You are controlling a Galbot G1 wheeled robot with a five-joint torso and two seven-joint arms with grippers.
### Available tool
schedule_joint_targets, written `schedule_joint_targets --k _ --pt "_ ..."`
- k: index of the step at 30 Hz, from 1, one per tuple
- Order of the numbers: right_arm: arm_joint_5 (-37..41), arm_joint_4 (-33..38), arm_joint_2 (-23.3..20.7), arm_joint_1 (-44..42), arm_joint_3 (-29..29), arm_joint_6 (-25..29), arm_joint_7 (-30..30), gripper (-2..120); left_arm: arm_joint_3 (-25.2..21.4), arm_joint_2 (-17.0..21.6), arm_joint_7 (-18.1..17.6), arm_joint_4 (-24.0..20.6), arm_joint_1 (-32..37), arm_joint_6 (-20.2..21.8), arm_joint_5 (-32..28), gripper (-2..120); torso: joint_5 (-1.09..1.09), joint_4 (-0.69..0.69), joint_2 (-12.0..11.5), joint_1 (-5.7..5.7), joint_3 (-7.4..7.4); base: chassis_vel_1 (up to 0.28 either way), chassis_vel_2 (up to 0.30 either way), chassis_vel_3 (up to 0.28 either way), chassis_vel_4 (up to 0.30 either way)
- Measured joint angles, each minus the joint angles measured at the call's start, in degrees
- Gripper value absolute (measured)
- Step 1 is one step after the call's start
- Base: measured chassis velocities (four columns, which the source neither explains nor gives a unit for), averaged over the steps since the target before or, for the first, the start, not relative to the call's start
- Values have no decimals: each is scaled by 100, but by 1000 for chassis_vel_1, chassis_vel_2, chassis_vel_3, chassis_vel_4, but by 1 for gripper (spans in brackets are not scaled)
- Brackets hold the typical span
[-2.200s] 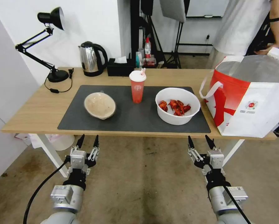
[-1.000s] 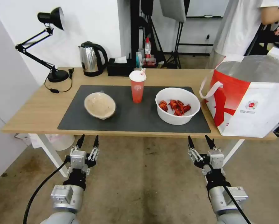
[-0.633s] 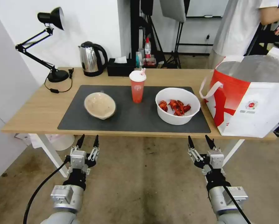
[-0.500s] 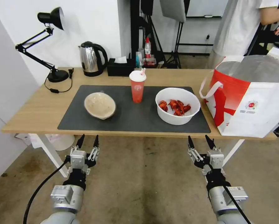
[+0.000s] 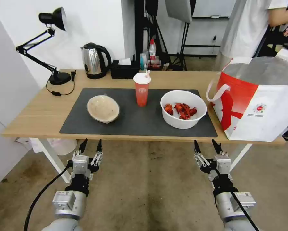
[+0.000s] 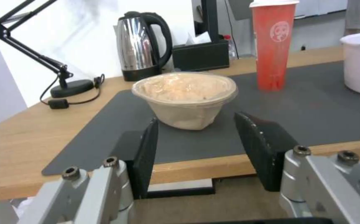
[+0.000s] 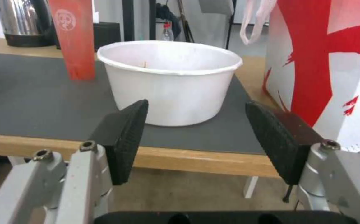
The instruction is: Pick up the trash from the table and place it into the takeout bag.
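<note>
The trash, beige bowl (image 5: 103, 108), cup (image 5: 141, 89) and white bowl (image 5: 183, 109), sits mid-frame on the table (image 5: 38, 118), both released grippers (image 5: 90, 145) (image 5: 205, 146) below its edge; the tall cup could tip if nudged.

both pincers (image 5: 90, 145) (image 5: 207, 146) open, held low.

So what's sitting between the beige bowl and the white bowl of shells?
In the head view, the red drink cup stands on the dark mat between the beige bowl and the white bowl, set a little farther back.
</note>
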Motion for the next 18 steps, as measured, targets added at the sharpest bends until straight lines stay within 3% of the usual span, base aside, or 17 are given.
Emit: schedule_joint_targets --k 18 --pt "0 0 0 0 0 0 0 63 0 0 0 0 0 0 0 50 0 0 0 0 0 0 0 0 0"
